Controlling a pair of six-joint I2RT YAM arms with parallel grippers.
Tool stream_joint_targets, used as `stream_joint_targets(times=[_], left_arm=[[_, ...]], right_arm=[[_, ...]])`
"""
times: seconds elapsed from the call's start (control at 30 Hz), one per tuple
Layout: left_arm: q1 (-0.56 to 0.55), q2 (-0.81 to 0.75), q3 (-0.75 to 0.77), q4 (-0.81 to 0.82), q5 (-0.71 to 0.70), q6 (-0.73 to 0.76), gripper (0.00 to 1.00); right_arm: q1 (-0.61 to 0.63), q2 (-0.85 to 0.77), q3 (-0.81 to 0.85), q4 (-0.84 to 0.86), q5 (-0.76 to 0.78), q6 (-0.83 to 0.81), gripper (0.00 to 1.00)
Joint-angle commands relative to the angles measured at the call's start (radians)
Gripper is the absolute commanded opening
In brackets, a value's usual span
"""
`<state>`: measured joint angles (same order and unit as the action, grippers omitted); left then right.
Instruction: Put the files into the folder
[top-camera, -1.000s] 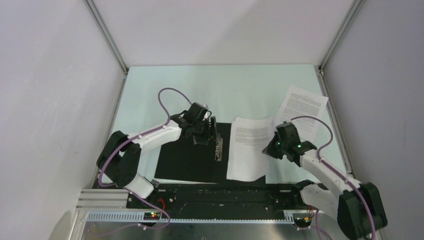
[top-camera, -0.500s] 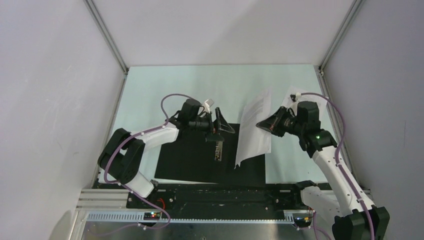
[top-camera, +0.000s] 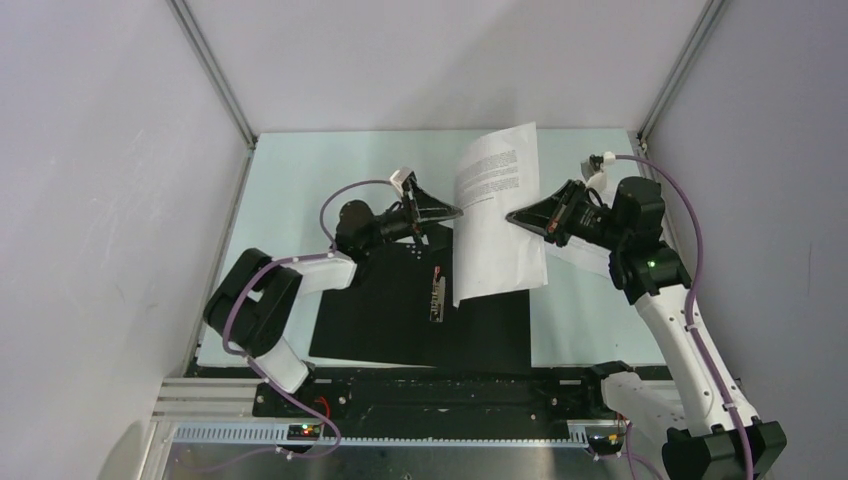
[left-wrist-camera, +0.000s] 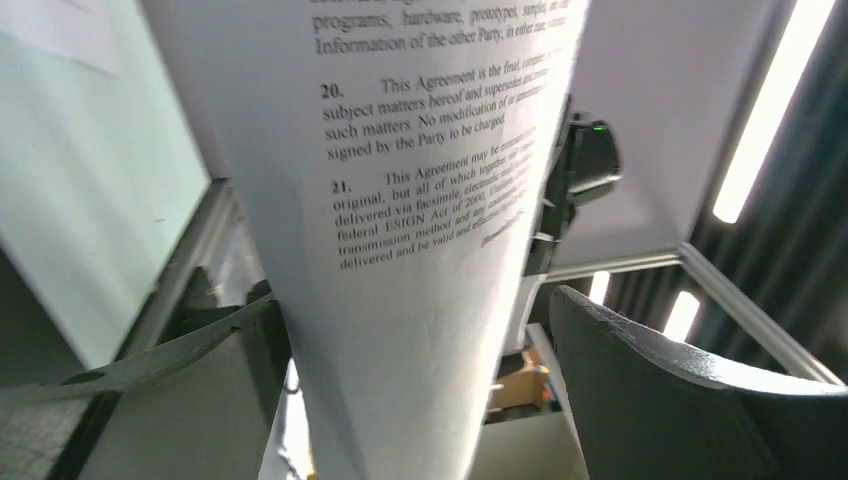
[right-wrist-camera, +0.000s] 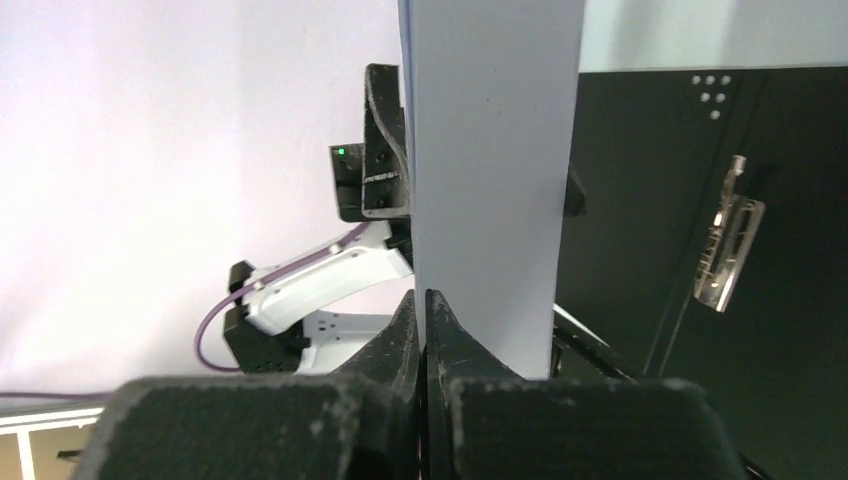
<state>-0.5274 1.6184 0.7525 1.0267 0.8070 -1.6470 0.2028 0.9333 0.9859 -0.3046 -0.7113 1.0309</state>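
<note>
One white printed sheet (top-camera: 497, 225) hangs upright in the air above the open folder's right half. My right gripper (top-camera: 514, 217) is shut on its right edge, and in the right wrist view the jaws (right-wrist-camera: 424, 300) pinch that sheet (right-wrist-camera: 490, 180). My left gripper (top-camera: 455, 212) is open at the sheet's left edge. In the left wrist view the sheet (left-wrist-camera: 420, 250) passes between the spread fingers (left-wrist-camera: 670, 400). The folder (top-camera: 390, 315) lies open on the table, black side up, with its metal clip (top-camera: 437, 292) at the middle. The clip also shows in the right wrist view (right-wrist-camera: 730, 250). Another sheet (top-camera: 585, 258) lies partly hidden under my right arm.
The pale green table (top-camera: 330, 170) is walled in by white panels on the left, the back and the right. A black base rail (top-camera: 440, 385) runs along the near edge.
My right gripper has lifted the sheet off the table, up and towards the back. My left gripper has risen from the folder's clip and swung right to the sheet's left edge.
</note>
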Motion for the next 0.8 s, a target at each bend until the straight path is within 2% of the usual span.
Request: stream_joint_targets(times=[0.0, 0.17, 0.33, 0.5, 0.73, 0.77], left_arm=[[0.009, 0.035, -0.016, 0.43, -0.018, -0.281, 1.0], [0.009, -0.005, -0.027, 0.432, -0.028, -0.292, 1.0], [0.01, -0.066, -0.031, 0.432, -0.054, -0.305, 1.0], [0.027, -0.114, -0.055, 0.432, -0.081, -0.317, 0.88], [0.03, -0.115, -0.025, 0.376, -0.044, -0.292, 0.71], [0.03, -0.12, -0.022, 0.36, -0.03, -0.283, 0.66]], right_arm=[[-0.006, -0.007, 0.068, 0.082, -0.06, 0.076, 0.0], [-0.007, -0.018, 0.075, 0.065, -0.052, 0.072, 0.0], [-0.022, -0.035, 0.076, -0.027, -0.021, 0.007, 0.0], [-0.075, -0.061, 0.074, -0.169, 0.009, -0.105, 0.0], [-0.082, -0.053, 0.076, -0.19, -0.045, -0.184, 0.0], [-0.082, -0.053, 0.08, -0.193, -0.05, -0.194, 0.0]])
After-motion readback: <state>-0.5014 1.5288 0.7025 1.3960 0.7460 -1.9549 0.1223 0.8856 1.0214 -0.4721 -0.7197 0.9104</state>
